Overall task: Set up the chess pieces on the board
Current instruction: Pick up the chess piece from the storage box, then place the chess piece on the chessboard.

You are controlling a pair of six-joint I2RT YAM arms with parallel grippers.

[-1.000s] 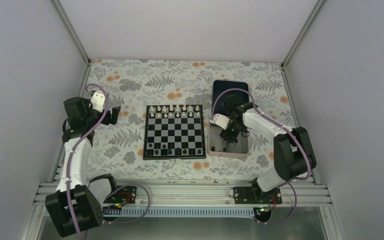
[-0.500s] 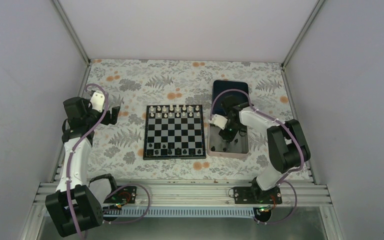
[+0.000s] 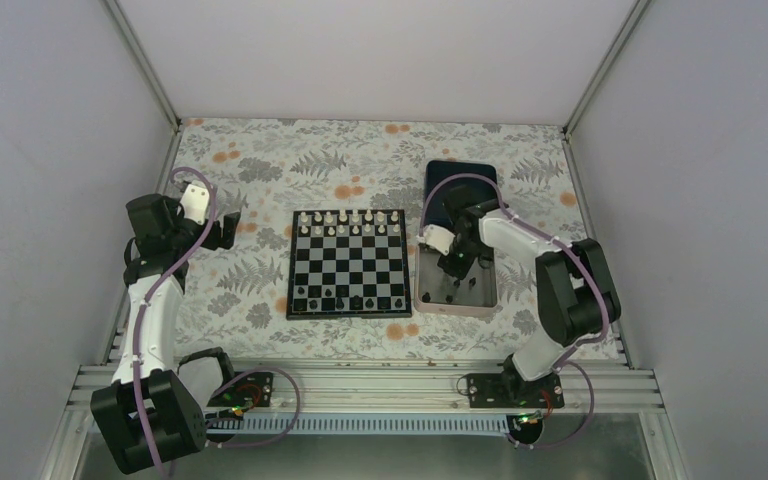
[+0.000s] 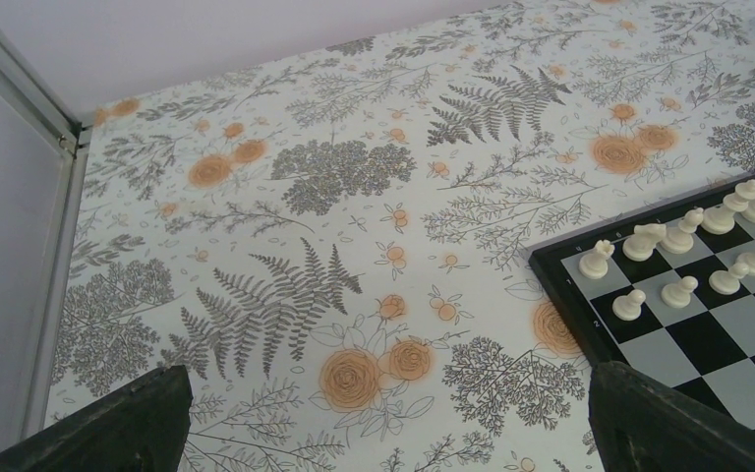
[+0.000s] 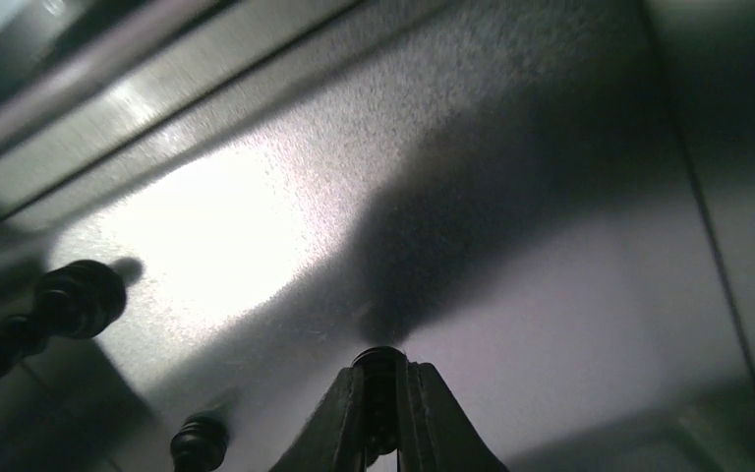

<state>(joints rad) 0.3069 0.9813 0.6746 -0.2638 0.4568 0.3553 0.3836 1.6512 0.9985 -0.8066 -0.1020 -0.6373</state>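
The board (image 3: 350,265) lies mid-table, with several black chess pieces (image 3: 345,300) along its near edge and white ones (image 3: 345,222) on the two far rows. My right gripper (image 3: 452,268) reaches down into the silver tray (image 3: 482,296). In the right wrist view the right gripper (image 5: 381,369) is shut on a small black chess piece (image 5: 379,393) just above the tray floor (image 5: 551,246). Two more black pieces (image 5: 81,298) lie at the left there. My left gripper (image 3: 228,232) hovers left of the board; its fingers (image 4: 108,433) stand wide open over the cloth.
A dark blue tray (image 3: 460,180) sits behind the silver one. The board's corner (image 4: 708,344) with white pieces (image 4: 649,241) shows at the right of the left wrist view. Frame posts and white walls bound the floral tablecloth (image 3: 260,170).
My right gripper has closed from open onto a black piece in the silver tray, and its wrist has shifted slightly toward the tray's far end. The left arm has not moved.
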